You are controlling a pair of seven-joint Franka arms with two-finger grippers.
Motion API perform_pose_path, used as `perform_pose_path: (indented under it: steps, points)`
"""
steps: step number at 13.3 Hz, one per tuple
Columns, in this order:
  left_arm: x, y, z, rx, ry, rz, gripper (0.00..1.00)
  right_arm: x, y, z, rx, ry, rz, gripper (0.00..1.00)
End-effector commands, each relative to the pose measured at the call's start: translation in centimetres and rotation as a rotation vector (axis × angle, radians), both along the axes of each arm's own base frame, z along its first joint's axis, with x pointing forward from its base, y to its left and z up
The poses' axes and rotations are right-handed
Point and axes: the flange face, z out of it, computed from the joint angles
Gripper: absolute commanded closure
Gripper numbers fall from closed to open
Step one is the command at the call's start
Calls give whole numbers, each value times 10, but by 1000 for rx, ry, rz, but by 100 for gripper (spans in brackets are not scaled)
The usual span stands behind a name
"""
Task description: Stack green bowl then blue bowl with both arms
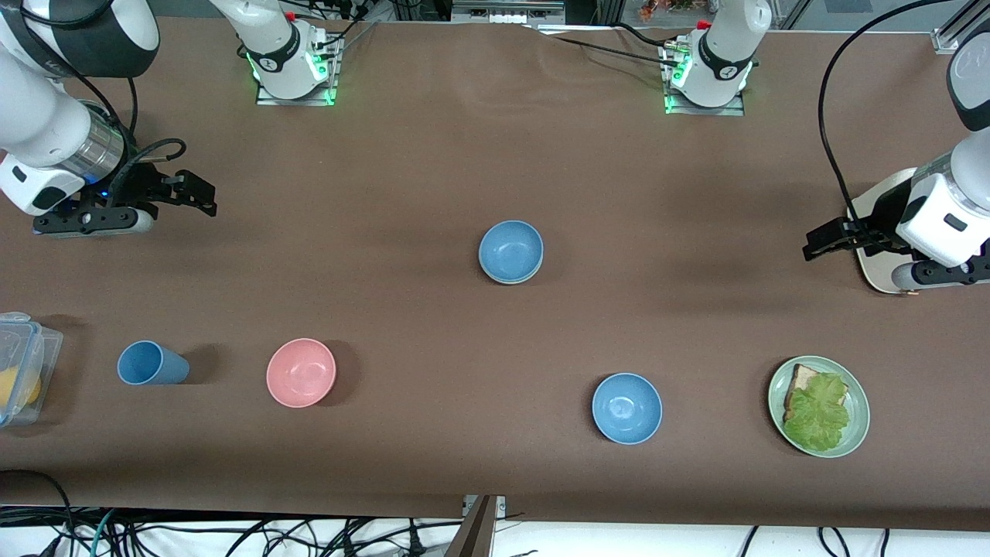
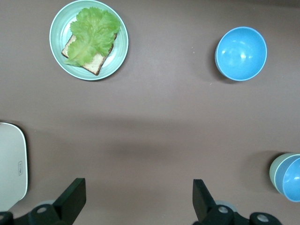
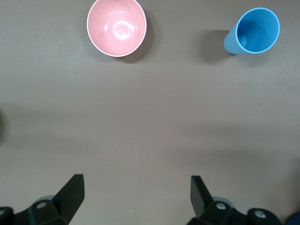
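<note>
Both end effectors wide open; green bowl (image 2: 273, 172) mostly hidden under blue bowl (image 1: 510, 251).

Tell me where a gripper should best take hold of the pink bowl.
Likely the rim: the pink bowl sits upright and open on the table with nothing touching it, so come straight down, one finger inside the thin wall, one outside. The right gripper, open, is at its end.

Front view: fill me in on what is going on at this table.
Nothing is being handled. The blue bowl sits nested in the green bowl mid-table, so the stack looks done. The left end effector hangs open over the left arm's end of the table, beside a white board; the right end effector hangs open over the right arm's end. A brighter blue bowl, pink bowl, blue cup and lettuce plate lie untouched.
</note>
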Motion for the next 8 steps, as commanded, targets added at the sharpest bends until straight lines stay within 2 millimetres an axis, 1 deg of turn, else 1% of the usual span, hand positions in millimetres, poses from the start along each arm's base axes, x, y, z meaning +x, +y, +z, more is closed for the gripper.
perform_pose_path:
  steps: [1, 5, 6, 8]
  points:
    - [2, -3, 0, 7, 15, -41, 0, -5, -3, 10, 1, 2, 15, 0]
    - [4, -5, -3, 12, 21, -42, 0, -5, -2, 9, 1, 4, 17, 0]
    - [5, -6, 0, 13, 20, -44, 0, -5, -2, 10, 1, 2, 17, 0]
    - [4, -6, -1, 13, 29, -45, 0, -5, -2, 9, 1, 4, 17, 0]
